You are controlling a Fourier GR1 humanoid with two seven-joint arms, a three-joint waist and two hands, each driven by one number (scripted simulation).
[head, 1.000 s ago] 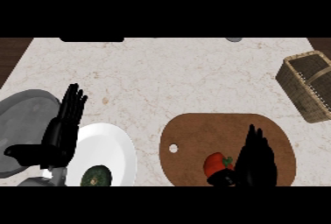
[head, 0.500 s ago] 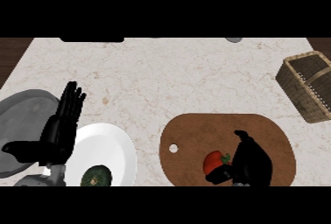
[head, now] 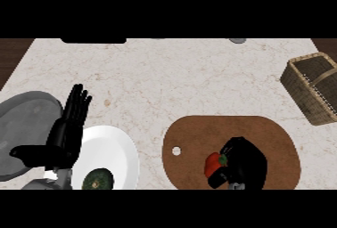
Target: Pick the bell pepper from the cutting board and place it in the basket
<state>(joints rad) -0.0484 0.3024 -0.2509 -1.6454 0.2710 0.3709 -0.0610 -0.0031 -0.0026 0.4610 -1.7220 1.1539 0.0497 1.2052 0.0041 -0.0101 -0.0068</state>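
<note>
A red bell pepper with a green stem lies on the brown oval cutting board, near its lower middle. My right hand sits right beside the pepper, its fingers curled over and its thumb bent under the pepper's lower side. Part of the pepper is hidden behind the hand. The wicker basket stands at the counter's right edge, well away from the board. At the lower left, my left hand rests open with fingers pointing up.
A white plate with a dark green item lies left of the board. A grey round pan sits at the far left under my left forearm. Pale counter stretches between the board and the basket.
My right hand's fingers have curled down from straight onto the pepper. My left hand has shifted slightly right.
</note>
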